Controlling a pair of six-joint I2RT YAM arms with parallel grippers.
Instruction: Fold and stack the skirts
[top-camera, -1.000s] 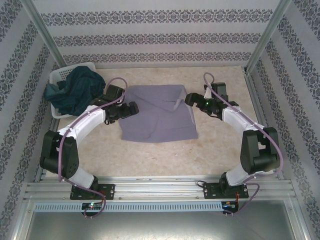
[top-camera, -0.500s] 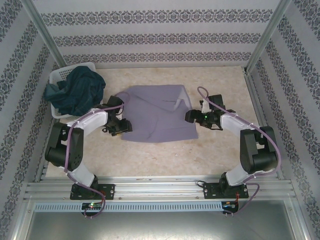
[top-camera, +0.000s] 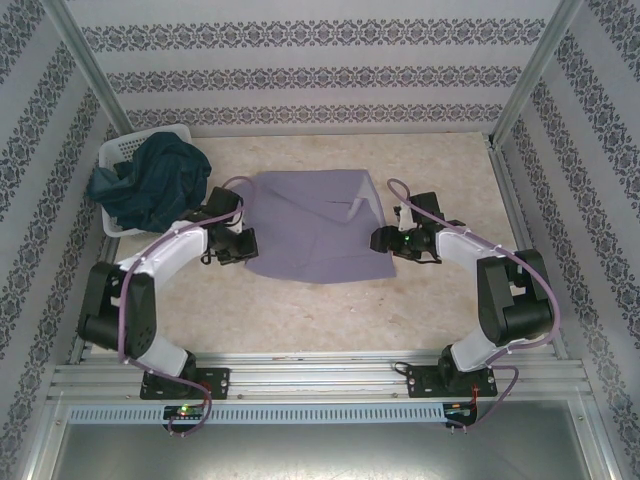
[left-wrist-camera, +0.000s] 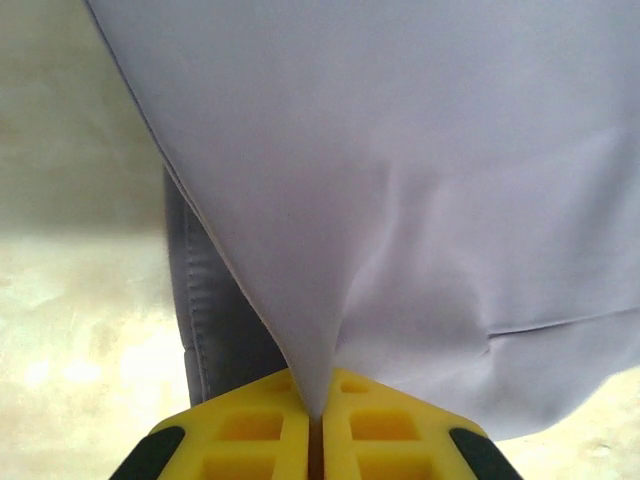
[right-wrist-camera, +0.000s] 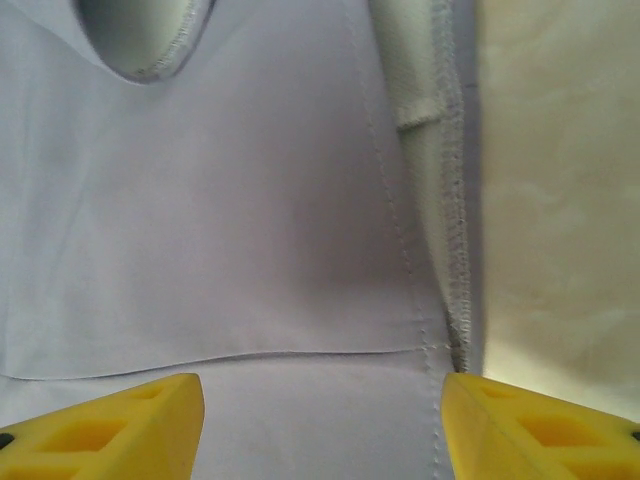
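While the grey-lavender skirt (top-camera: 315, 228) lies spread flat on the table (top-camera: 440, 300), no fold shows yet.
The left gripper (left-wrist-camera: 315, 400) is clamped on its near-left edge; the right gripper (top-camera: 380, 240) stands with jaws apart over the right hem, holding nothing. The teal skirt (top-camera: 150, 180) sits heaped in the basket (top-camera: 125, 150); all folding and stacking looks undone.

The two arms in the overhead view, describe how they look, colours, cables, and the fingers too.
The left arm and right arm each have white link shells between black joint housings, with a lilac cable looping along it from a black base. A green light glows near the right wrist. The left gripper and right gripper have bright yellow plastic fingers moulded with rectangular pockets.
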